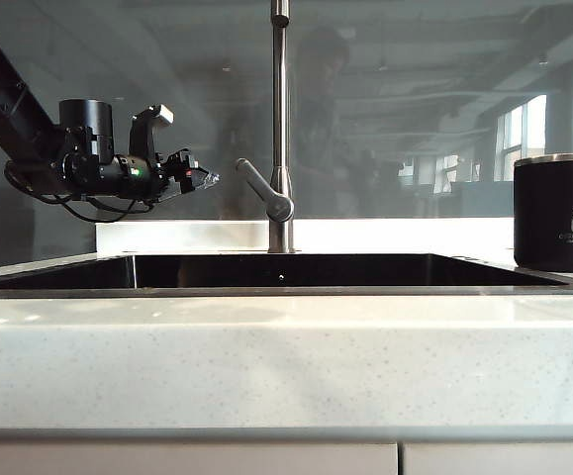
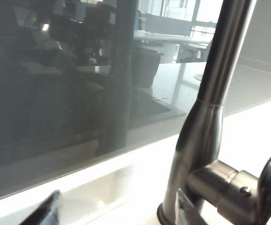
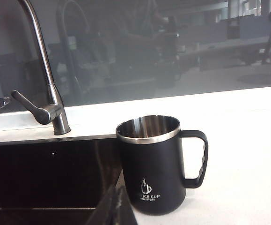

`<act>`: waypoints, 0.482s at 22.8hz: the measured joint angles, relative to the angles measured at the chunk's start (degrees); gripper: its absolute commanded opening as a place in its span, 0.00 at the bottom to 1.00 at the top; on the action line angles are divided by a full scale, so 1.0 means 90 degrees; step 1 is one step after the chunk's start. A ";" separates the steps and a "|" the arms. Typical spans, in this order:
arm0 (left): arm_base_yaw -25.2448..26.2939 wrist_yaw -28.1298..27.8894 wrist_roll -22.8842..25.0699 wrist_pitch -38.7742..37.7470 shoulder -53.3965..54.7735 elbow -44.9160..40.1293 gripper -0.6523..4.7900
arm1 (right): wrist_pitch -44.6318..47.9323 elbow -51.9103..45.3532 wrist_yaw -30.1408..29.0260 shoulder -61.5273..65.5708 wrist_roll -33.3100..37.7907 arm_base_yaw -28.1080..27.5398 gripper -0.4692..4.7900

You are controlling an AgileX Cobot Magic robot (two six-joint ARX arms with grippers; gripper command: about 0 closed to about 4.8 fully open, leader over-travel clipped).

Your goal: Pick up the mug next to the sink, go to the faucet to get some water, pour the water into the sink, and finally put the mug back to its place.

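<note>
Countertop [image 1: 286,356] lies nearest; the mug [image 3: 154,164] stands upright at right, ungrasped. Left gripper [image 1: 199,178], spread, could be knocked against the faucet [image 1: 280,129]; right gripper [image 3: 116,211] is clenched, empty.

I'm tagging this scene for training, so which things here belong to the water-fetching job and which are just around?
Belongs to the job:
mug, upright on the countertop beside the sink
sink
faucet
left hand, open, near the faucet lever
right hand, shut, close to the mug

Just around:
countertop
glass backsplash
</note>
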 measured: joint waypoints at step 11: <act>0.0002 0.0002 0.0000 -0.0015 0.0000 0.0000 0.68 | -0.0398 -0.0010 0.0165 -0.0002 0.0000 0.0034 0.08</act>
